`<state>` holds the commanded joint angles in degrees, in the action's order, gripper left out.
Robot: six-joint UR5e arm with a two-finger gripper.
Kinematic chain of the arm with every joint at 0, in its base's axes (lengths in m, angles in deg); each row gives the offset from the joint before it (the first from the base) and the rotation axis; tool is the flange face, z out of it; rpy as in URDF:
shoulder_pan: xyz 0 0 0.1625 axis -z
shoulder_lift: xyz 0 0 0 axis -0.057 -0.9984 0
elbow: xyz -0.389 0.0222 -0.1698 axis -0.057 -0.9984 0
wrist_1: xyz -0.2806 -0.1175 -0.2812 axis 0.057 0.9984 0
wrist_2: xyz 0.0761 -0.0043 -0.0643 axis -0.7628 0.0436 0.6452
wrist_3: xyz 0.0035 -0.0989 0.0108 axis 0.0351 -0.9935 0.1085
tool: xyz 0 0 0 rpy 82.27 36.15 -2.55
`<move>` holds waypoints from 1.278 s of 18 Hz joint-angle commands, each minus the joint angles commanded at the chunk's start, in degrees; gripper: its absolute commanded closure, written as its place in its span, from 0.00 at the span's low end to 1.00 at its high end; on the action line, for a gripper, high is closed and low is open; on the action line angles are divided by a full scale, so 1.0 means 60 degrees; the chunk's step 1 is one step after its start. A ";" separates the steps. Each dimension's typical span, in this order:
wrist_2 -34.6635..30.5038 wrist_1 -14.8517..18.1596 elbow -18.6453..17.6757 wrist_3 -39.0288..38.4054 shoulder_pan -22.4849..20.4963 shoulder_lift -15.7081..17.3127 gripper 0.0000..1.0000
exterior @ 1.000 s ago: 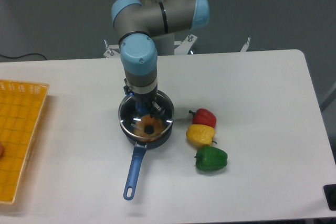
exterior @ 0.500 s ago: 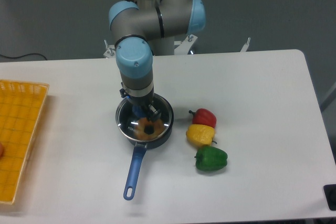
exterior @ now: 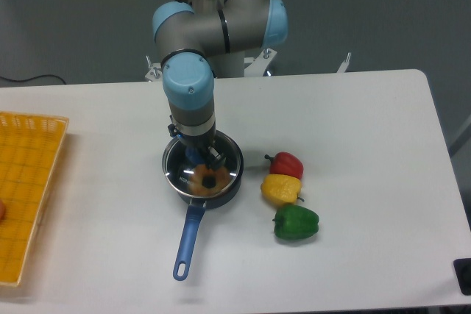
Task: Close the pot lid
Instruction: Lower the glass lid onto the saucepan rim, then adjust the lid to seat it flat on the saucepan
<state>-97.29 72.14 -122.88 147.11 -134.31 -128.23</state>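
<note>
Hanging straight down over the small round dark navy saucepan with the long blue handle (exterior: 193, 220), the claw (exterior: 197, 155) sits at the centre of the round transparent glass lid with the thin metal rim (exterior: 176, 167), right where the blue knob shows between its fingers. The claw appears to be clamped on that knob, though the arm's wrist hides much of it, so the hold is a judgement rather than something plainly seen. The lid lies directly beneath the claw and roughly over the pan's mouth, but its rim seems offset a little toward the left of the pan wall, so whether it is fully seated I cannot tell. Through the glass an orange ring-shaped item (exterior: 206, 178) is visible inside the pan. To the right of the claw, on the white tabletop (exterior: 353, 152), a red pepper (exterior: 285, 163), a yellow pepper (exterior: 281, 189) and a green pepper (exterior: 296, 223) stand in a row; far to its left is a yellow basket (exterior: 29, 182). The task looks nearly finished: what seems left is settling the lid square on the rim, letting go, and lifting away.
</note>
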 joint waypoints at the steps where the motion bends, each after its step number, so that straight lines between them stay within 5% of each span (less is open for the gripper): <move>1: -0.0014 0.0000 0.0000 0.0000 0.0000 0.0000 0.47; 23: -0.0044 -0.0029 0.0000 0.0029 -0.0161 -0.0059 0.47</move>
<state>-97.55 71.96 -122.88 147.28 -135.28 -128.58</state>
